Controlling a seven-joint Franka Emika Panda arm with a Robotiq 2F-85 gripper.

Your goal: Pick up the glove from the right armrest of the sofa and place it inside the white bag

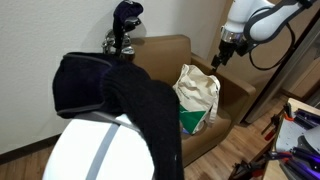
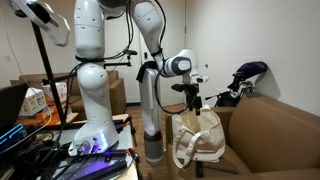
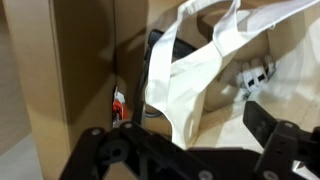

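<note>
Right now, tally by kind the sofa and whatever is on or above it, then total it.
Brown sofa: 1
White bag, on the seat: 1
Pincer, above the bag: 1
Dark bundle at the sofa's top edge, kind unclear: 1
Total: 4

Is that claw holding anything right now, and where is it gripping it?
Nothing, it seems: in the wrist view the gripper is open above the white bag, with nothing clamped in it.
</note>
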